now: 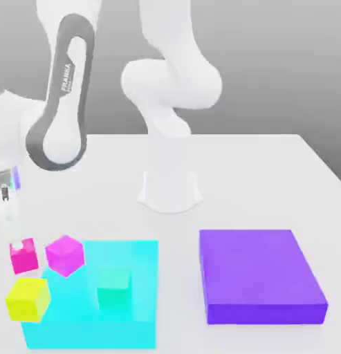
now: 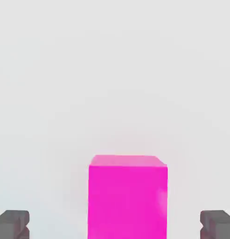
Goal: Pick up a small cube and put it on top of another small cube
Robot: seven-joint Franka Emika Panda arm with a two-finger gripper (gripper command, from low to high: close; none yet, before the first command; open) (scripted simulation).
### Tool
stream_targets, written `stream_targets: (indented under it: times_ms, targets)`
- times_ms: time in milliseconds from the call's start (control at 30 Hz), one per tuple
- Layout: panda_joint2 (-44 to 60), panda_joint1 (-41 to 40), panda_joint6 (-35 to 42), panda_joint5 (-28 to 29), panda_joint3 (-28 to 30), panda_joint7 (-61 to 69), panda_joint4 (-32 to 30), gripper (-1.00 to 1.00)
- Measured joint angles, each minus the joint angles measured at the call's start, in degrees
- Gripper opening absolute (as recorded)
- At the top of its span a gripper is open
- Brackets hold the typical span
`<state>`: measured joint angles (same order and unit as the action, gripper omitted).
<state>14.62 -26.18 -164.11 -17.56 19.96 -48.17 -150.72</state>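
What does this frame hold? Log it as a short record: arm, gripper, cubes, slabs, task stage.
arm: bent down toward the exterior view's left
gripper: open, fingers either side of the hot-pink cube, no grip seen
other cubes: magenta cube, yellow cube, teal cube
slabs: cyan slab under the teal cube; purple slab on the exterior view's right
task stage: hot-pink cube not yet lifted or stacked

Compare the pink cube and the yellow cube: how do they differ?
The pink cube is hot pink; the yellow cube is yellow. The pink cube sits between the open tool's fingers; the yellow cube is off to the side. The yellow cube lies nearer the exterior camera. The pink cube looks smaller.
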Motion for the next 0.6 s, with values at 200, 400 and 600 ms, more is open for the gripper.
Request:
stream_targets:
  times_ms: [200, 400, 600]
  targets:
    - [6.3, -5.8, -4.7, -6.0, -7.1, 4.5, 1.5, -1.00]
    - [5.0, -4.9, -3.7, -4.5, -5.9, 3.4, 1.2, -1.00]
    - [-5.1, 0.6, 3.7, 6.9, 1.8, -5.3, -1.1, -1.00]
